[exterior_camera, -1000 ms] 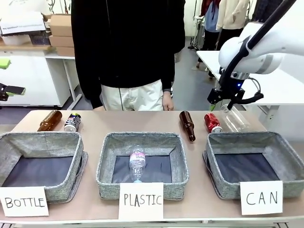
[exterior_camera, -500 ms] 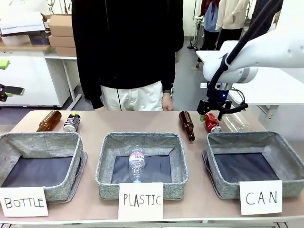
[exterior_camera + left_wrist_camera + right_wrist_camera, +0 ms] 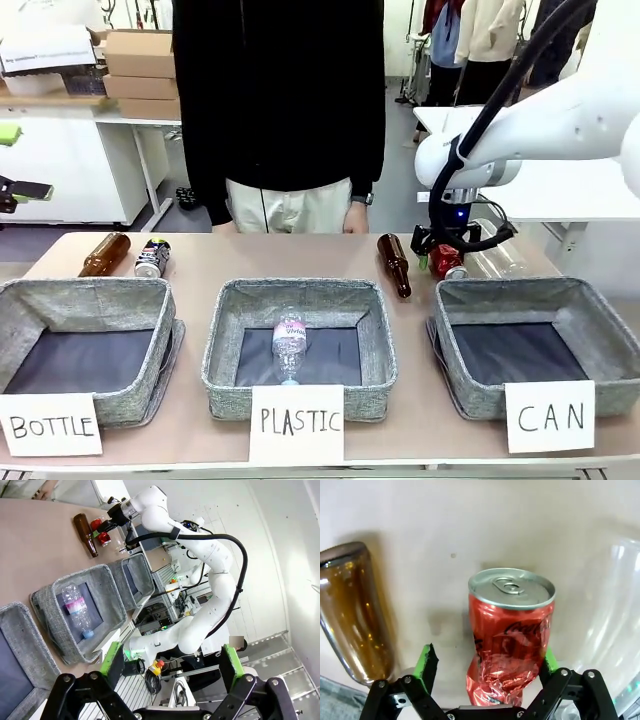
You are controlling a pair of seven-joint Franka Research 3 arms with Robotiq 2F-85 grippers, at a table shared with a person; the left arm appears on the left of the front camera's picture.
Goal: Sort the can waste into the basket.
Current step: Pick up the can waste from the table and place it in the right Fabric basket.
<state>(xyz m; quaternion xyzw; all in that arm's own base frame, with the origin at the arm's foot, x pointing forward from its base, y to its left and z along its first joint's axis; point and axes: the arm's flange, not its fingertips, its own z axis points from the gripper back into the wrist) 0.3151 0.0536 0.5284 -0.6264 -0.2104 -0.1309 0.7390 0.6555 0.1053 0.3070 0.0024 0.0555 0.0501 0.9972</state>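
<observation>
Both claws spread: right claw point(image 3: 487, 662) straddles red can point(image 3: 510, 625) on bench point(image 3: 470, 510), grasp step. Next: close, lift, carry to CAN basket point(image 3: 605, 335). Idle: left claw point(image 3: 172, 659).

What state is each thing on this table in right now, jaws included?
Red can: dented, lying on the table, not yet gripped.
Right gripper: jaws open, either side of the red can.
Left gripper: jaws open, holding nothing.
Black and silver can: lying on the table.
CAN basket: empty.
PLASTIC basket: holds one clear plastic bottle.
BOTTLE basket: empty.
Right brown bottle: lying down.
Left brown bottle: lying down.
</observation>
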